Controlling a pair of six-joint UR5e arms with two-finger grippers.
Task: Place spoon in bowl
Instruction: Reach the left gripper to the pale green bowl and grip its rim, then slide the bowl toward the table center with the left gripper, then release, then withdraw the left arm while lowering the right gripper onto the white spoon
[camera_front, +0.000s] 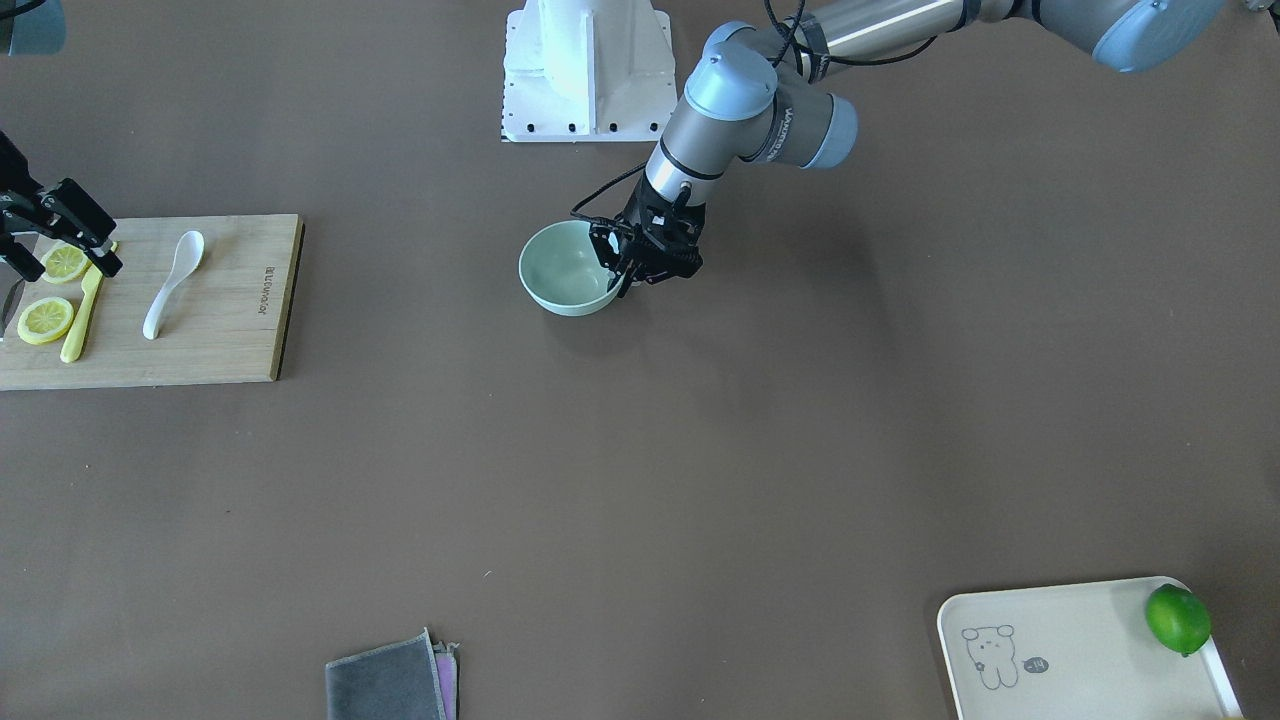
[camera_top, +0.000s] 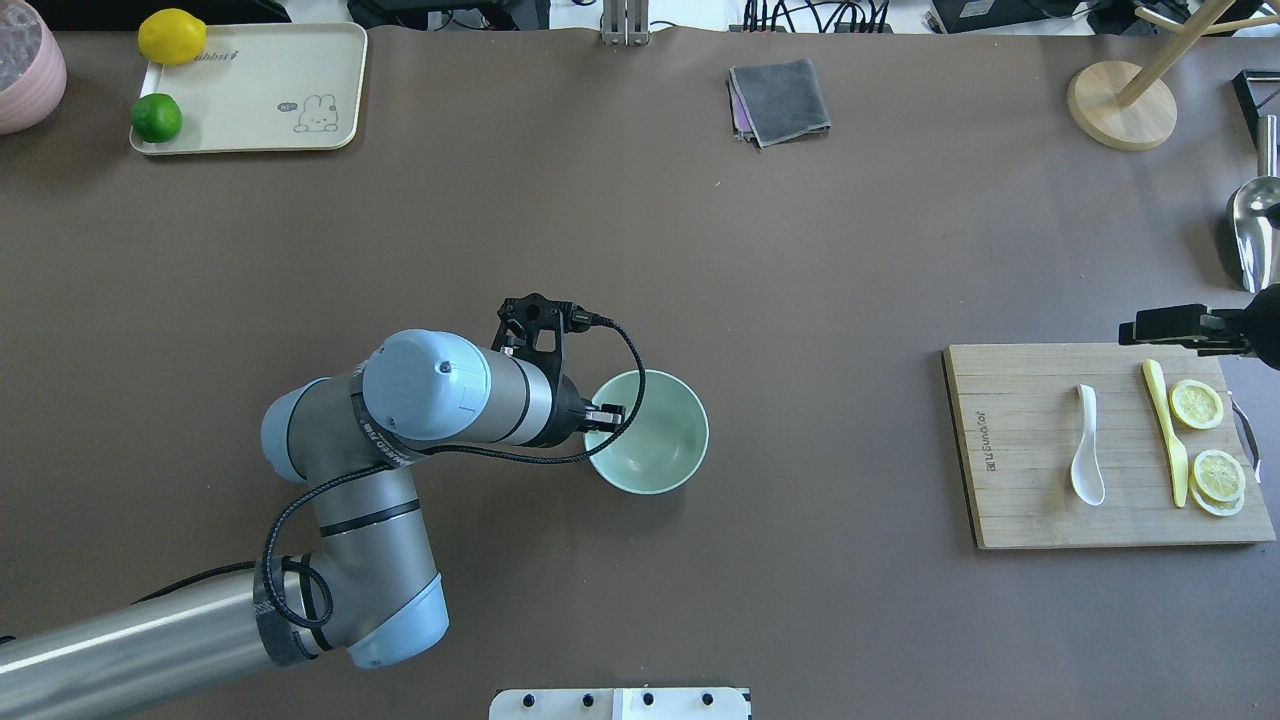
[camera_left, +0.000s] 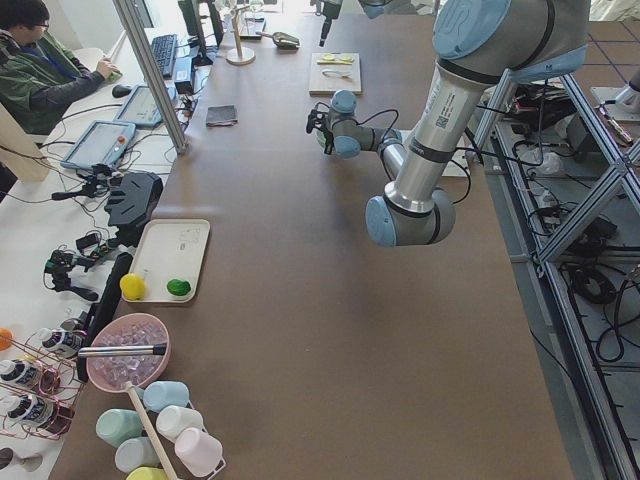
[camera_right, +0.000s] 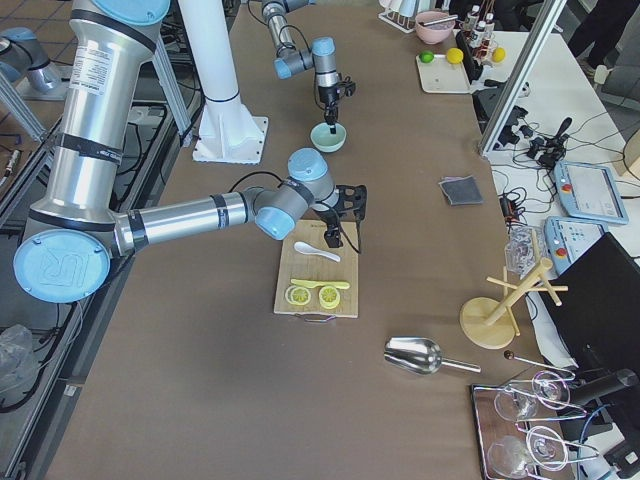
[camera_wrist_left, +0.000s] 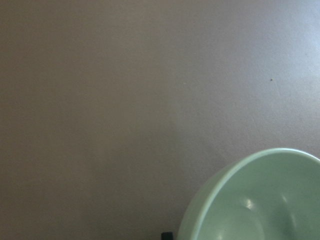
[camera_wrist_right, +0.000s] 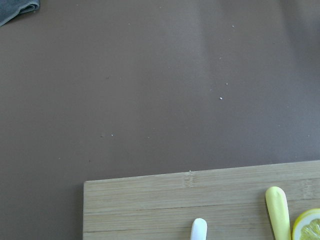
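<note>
The white spoon (camera_front: 170, 285) lies on a wooden cutting board (camera_front: 230, 330), its scoop toward the robot; it also shows in the overhead view (camera_top: 1087, 460). The mint-green bowl (camera_front: 565, 270) stands upright at mid-table (camera_top: 655, 430). My left gripper (camera_front: 622, 278) points down at the bowl's rim, fingers astride it and closed on it (camera_top: 603, 414). My right gripper (camera_front: 63, 262) is open and empty, hovering over the board's outer end beside the spoon. The right wrist view shows the spoon's handle tip (camera_wrist_right: 199, 229).
A yellow plastic knife (camera_front: 80, 320) and lemon slices (camera_front: 45, 320) lie on the board beside the spoon. A cream tray (camera_front: 1080, 650) with a lime (camera_front: 1177, 618) and a folded grey cloth (camera_front: 390, 685) sit at the table's far side. The robot base (camera_front: 585, 70) stands behind the bowl.
</note>
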